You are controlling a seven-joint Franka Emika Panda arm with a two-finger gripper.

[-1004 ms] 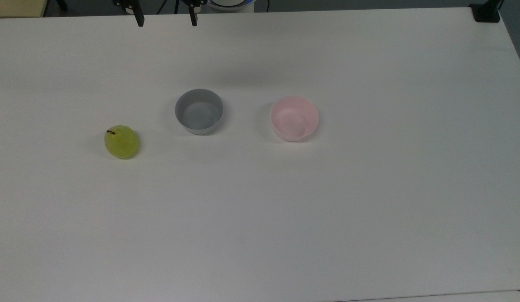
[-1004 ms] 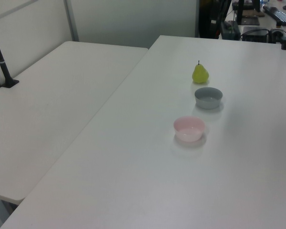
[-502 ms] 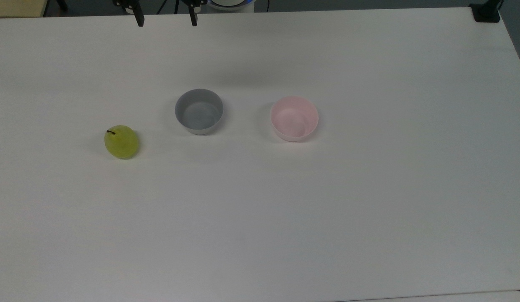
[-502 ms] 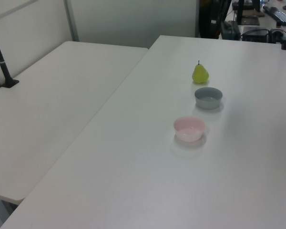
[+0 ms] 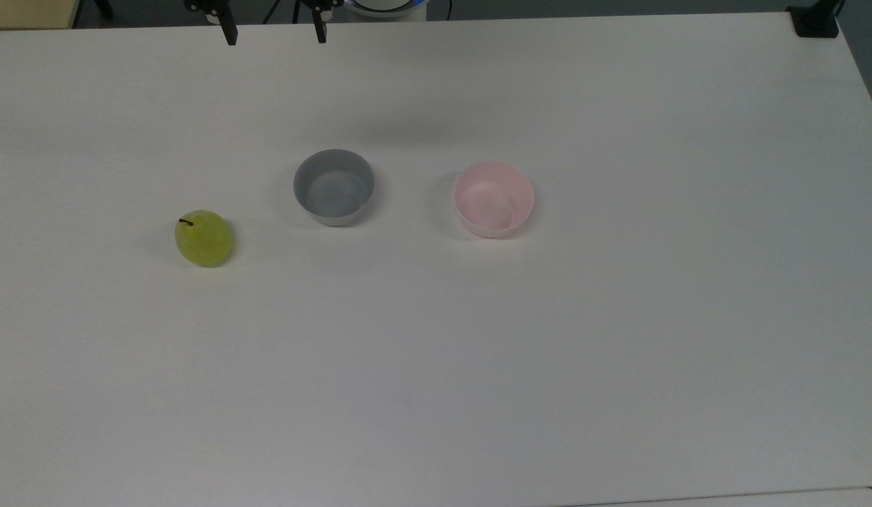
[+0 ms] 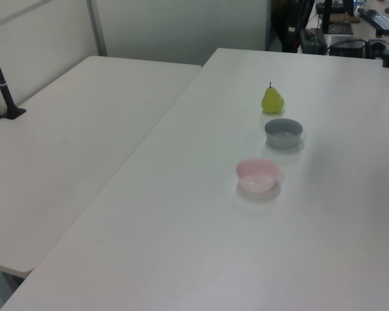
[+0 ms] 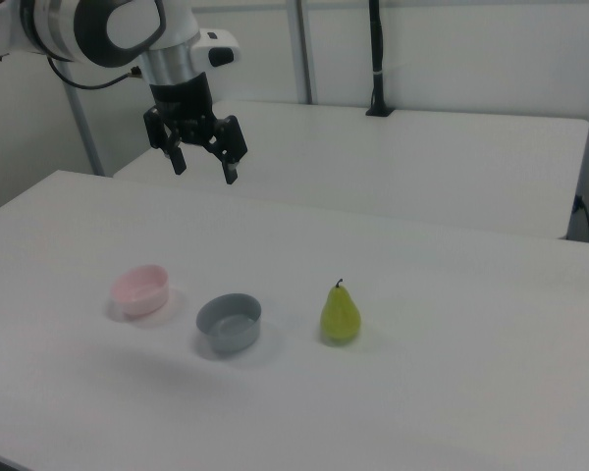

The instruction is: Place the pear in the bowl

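The yellow-green pear [image 5: 204, 238] [image 6: 272, 100] [image 7: 340, 315] stands upright on the white table, at the top view's left. The pale pink bowl [image 5: 493, 198] [image 6: 257, 175] [image 7: 140, 289] sits empty toward the top view's middle, with a grey bowl between it and the pear. My gripper [image 5: 274, 32] [image 7: 203, 166] hangs open and empty high above the table's far edge in the top view, well away from the pear and both bowls.
A grey bowl [image 5: 333, 186] [image 6: 283, 132] [image 7: 230, 322], also empty, stands between the pear and the pink bowl. A second white table [image 6: 65, 149] adjoins this one. A black post clamp [image 5: 814, 20] sits at the top view's upper right corner.
The gripper has shifted slightly toward the top view's left. The pear and both bowls have not moved.
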